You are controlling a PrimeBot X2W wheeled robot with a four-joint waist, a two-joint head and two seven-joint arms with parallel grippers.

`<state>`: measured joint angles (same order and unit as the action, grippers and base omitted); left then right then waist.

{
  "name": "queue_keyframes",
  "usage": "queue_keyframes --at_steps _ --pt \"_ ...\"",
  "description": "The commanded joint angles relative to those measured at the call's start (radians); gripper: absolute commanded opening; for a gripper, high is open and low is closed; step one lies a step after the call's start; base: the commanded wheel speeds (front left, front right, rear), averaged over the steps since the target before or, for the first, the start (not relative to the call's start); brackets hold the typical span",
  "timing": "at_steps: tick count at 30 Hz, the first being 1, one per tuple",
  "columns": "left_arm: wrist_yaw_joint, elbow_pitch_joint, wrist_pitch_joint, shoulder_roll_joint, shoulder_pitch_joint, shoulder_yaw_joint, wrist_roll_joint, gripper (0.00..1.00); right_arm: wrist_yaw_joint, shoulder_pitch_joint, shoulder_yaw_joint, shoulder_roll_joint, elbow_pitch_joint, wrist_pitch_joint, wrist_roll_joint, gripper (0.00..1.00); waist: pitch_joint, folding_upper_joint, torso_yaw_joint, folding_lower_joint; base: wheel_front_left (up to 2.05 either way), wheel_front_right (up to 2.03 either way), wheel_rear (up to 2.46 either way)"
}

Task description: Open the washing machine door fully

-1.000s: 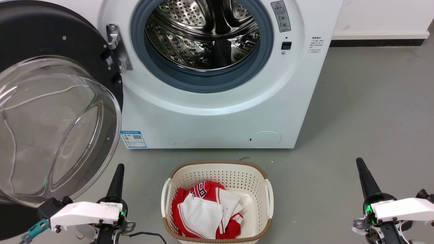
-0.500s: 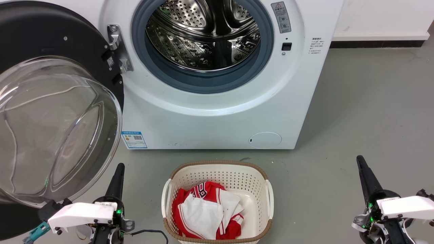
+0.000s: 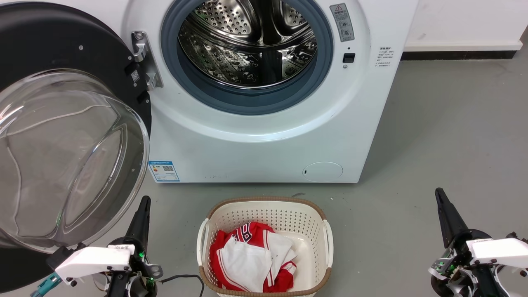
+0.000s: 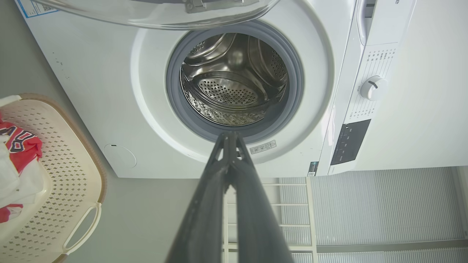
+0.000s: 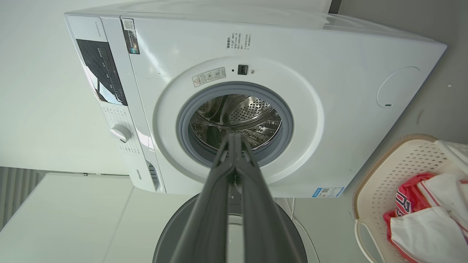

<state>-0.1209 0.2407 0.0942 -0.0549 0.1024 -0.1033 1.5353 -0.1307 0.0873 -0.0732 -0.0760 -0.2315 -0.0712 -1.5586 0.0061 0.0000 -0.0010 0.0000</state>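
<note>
The washing machine door point(image 3: 62, 41) stands wide open just ahead and left of the left tool point(image 3: 144, 203); it and the right tool point(image 3: 439, 194) are closed, empty.

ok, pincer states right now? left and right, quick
left pincer: closed, holding nothing.
right pincer: closed, holding nothing.

One washer point(image 3: 255, 152), one door point(image 3: 70, 136), one basket point(image 3: 264, 199)
</note>
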Motion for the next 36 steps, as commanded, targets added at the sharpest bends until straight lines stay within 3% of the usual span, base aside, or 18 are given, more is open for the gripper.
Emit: queue_keyframes --at_steps 1,11,36 --pt "-0.006 0.001 0.008 0.002 0.009 -0.005 0.018 0.00 0.000 0.020 -0.003 0.001 -0.004 -0.006 -0.020 0.00 0.000 0.0000 0.000 0.0000 0.00 0.00 0.00" --pt "-0.013 0.006 0.025 0.006 0.010 -0.015 0.082 0.00 0.000 0.025 -0.010 0.003 -0.014 -0.019 -0.086 0.00 -0.003 0.0000 0.001 0.0000 0.00 0.00 0.00" --pt "-0.013 0.006 0.023 0.006 0.009 -0.014 0.078 0.00 0.000 0.025 -0.018 0.009 -0.014 -0.026 -0.071 0.00 -0.003 0.0000 0.001 0.0000 0.00 0.00 0.00"
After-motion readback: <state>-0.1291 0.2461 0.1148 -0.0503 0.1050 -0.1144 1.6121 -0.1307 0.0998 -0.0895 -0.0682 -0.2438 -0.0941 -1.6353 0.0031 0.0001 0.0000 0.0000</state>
